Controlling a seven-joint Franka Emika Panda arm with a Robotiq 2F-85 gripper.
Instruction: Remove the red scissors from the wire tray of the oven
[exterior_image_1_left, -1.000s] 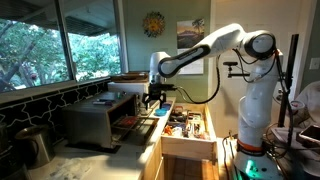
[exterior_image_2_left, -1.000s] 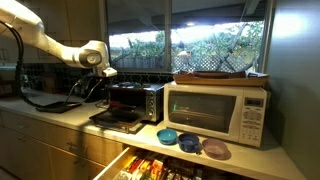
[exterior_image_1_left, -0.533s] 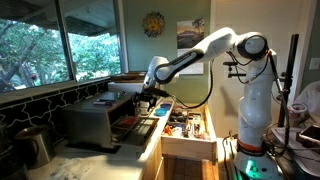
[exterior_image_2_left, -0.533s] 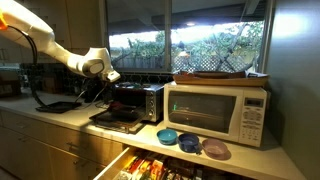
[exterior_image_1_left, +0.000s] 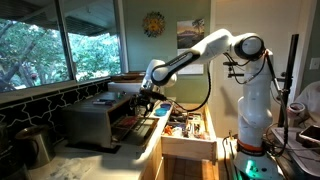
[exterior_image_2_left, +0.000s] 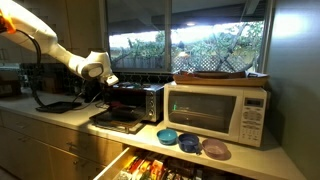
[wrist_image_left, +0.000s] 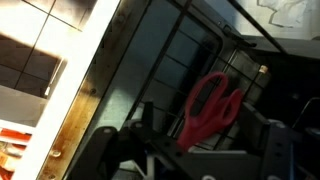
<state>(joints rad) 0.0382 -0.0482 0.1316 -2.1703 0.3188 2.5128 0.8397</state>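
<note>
Open end effector (wrist_image_left: 195, 152) poised at the red scissors (wrist_image_left: 210, 108) in the oven (exterior_image_1_left: 92, 122)
In the wrist view the red scissors lie on the wire tray (wrist_image_left: 185, 55), just ahead of the gap between the two spread fingers; the blur hides whether anything touches them. In both exterior views the arm reaches to the front of the oven, which stands on the counter (exterior_image_1_left: 95, 158) with its door dropped open; the scissors are too small to make out there

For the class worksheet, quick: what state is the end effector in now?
End effector: open, poised over the small red-handled scissors, holding nothing.
</note>
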